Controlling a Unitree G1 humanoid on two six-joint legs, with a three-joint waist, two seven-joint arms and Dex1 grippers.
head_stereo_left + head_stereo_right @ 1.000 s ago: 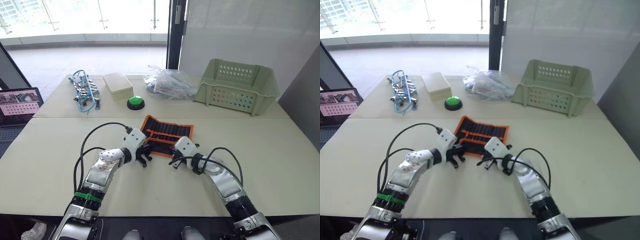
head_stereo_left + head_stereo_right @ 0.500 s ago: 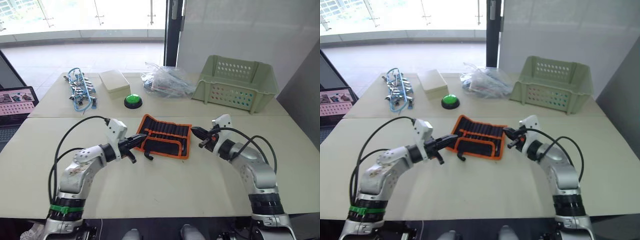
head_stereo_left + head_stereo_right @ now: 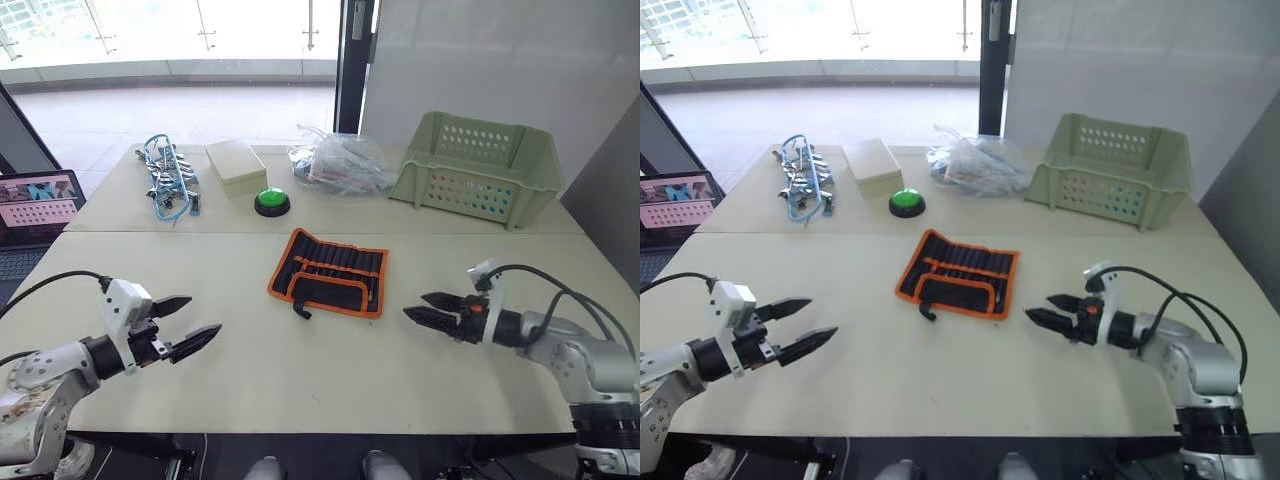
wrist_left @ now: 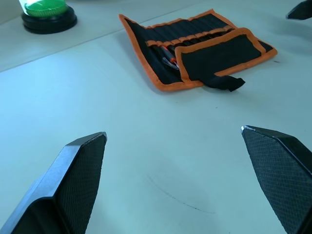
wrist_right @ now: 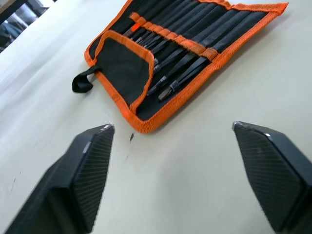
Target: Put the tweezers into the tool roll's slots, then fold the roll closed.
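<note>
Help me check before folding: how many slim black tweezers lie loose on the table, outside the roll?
0. All visible slim black tweezers sit slotted in the black, orange-edged fabric tool roll; its folded flap may hide others.

Bright daylight pours in from the tall glass windows [image 3: 150, 35] at the far end of the room, washing out the view beyond them. The pale cream tabletop [image 3: 300, 370] is evenly lit, with soft, faint shadows. The crumpled clear plastic bag [image 3: 340, 165] catches small highlights. In the wrist views, the near black textured fingertips [image 4: 73, 180] look large and slightly soft, while the flat black fabric roll with orange edging [image 5: 161, 53] stays sharp.
</note>
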